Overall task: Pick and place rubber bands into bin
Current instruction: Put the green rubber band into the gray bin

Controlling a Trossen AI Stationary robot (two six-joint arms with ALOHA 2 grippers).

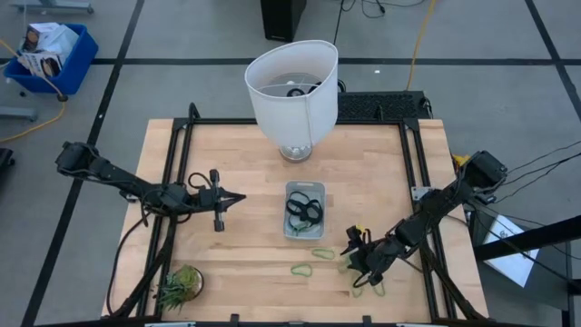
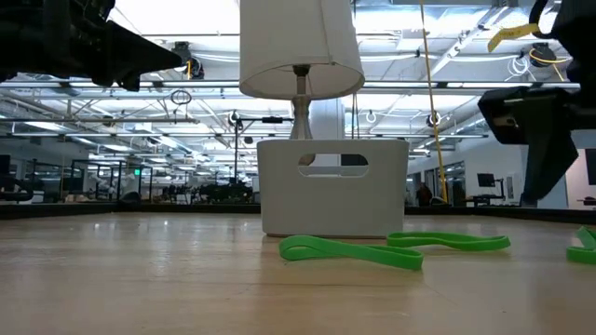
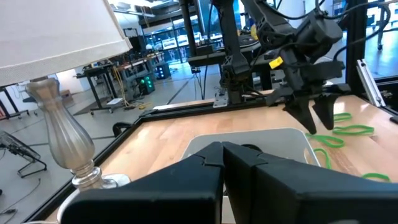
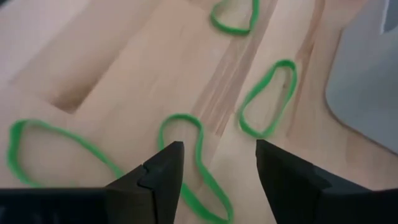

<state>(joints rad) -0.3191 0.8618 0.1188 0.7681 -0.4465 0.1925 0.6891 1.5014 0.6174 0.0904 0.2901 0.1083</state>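
Note:
The pale-blue bin stands at the table's middle with dark rubber bands inside. Light-green rubber bands lie flat on the wood near it and under my right arm. My right gripper is open and hovers, pointing down, over one green band; other green bands lie around it. In the low view the green bands lie in front of the bin. My left gripper is shut and empty, left of the bin, above the table.
A white lampshade on a lamp base stands behind the bin at the far side. A spiky green plant sits at the near left corner. Bare wood lies between my left gripper and the bin.

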